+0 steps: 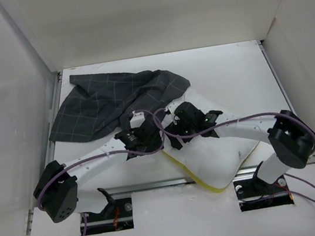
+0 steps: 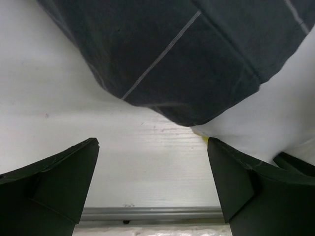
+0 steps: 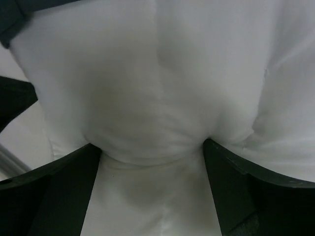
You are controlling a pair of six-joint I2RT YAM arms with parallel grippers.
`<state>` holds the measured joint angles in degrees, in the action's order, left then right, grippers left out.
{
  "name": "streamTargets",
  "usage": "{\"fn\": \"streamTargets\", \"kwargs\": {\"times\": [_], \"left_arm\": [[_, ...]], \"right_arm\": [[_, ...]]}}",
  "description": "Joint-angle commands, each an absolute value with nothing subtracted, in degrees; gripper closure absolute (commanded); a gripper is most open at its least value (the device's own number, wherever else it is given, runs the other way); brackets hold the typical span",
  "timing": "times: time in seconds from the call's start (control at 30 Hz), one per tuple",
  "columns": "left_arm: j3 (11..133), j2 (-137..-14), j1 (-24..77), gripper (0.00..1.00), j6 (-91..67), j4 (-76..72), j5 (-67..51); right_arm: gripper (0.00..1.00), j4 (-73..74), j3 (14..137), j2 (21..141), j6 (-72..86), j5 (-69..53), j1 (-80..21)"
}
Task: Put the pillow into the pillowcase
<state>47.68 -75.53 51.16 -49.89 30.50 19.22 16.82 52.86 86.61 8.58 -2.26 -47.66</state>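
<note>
The pillowcase [image 1: 107,101] lies crumpled at the back left, dark grey with a thin light grid. The white pillow [image 1: 216,156] with a yellow edge lies at the front middle. Its far corner reaches under the pillowcase's near edge. My left gripper [image 1: 141,129] is open and empty, low over the bare table just before the pillowcase's hem [image 2: 197,59], with the pillow [image 2: 266,123] at its right finger. My right gripper [image 1: 182,117] sits on the pillow's far end. In the right wrist view its gripper [image 3: 150,147] is open wide, with the pillow [image 3: 157,73] bulging between the fingers.
White walls close in the table on the left, back and right. A metal rail [image 1: 155,185] runs along the table's near edge and shows in the left wrist view [image 2: 147,214]. Purple cables [image 1: 157,118] loop over both wrists.
</note>
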Motion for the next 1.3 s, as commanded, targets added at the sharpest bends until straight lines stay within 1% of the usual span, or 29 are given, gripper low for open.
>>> {"fn": "streamTargets", "kwargs": {"times": [0.0,0.03,0.07,0.1,0.17,0.37,0.57,0.6,0.63,0.7,0.77,0.8,0.83,0.93,1.17,1.27], "left_arm": [[48.7,-77.4,50.3,0.12,-48.9,25.7,21.7],[49.3,-79.0,50.3,0.14,-48.9,25.7,21.7],[49.9,-79.7,49.3,0.14,-48.9,25.7,21.7],[49.9,-80.3,48.8,0.21,-48.9,25.7,21.7],[50.4,-80.9,48.3,0.22,-48.3,26.4,22.4],[50.4,-80.9,47.0,0.22,-46.9,26.2,24.2],[52.2,-82.7,45.4,0.22,-44.6,21.5,25.4],[53.0,-82.7,45.4,0.25,-43.9,20.8,26.1],[53.5,-84.2,45.4,0.33,-43.9,20.8,26.1],[55.8,-84.9,45.4,0.45,-43.1,20.8,26.8],[56.7,-84.9,45.4,0.63,-42.5,20.8,27.5],[56.7,-84.9,45.4,0.86,-42.5,20.8,27.5],[57.3,-84.9,45.4,1.00,-42.6,20.8,28.8],[56.6,-83.7,45.4,1.00,-42.6,22.6,29.4],[50.7,-74.3,45.4,1.00,-44.8,23.1,32.3],[46.8,-68.1,45.4,1.00,-40.1,16.7,31.0]], "right_arm": [[0.12,12.3,55.1,90.7,7.8,3.5,-47.9],[0.23,12.3,55.1,91.5,8.3,4.0,-47.9],[0.38,12.3,55.1,91.5,9.4,4.7,-47.9],[0.99,11.6,55.1,91.5,10.5,7.1,-47.9],[1.00,10.6,54.5,88.3,10.6,7.1,-47.9],[1.00,10.5,55.6,79.1,10.5,3.0,-47.9],[1.00,13.3,58.0,76.2,10.0,1.9,-47.9],[1.00,13.3,58.6,76.2,10.0,1.8,-47.9],[1.00,13.3,58.6,76.2,10.0,1.8,-47.9],[1.00,13.3,60.0,76.2,10.0,1.8,-47.9],[1.00,12.6,60.6,77.5,10.0,1.8,-47.9],[1.00,12.6,61.9,77.5,10.0,3.2,-47.9],[1.00,12.0,62.5,78.3,10.0,3.9,-47.9],[1.00,10.5,63.9,78.3,10.0,6.2,-47.9],[1.00,11.5,63.3,73.4,10.0,5.6,-46.8],[1.00,12.7,63.3,71.9,10.0,5.0,-46.2]]}}
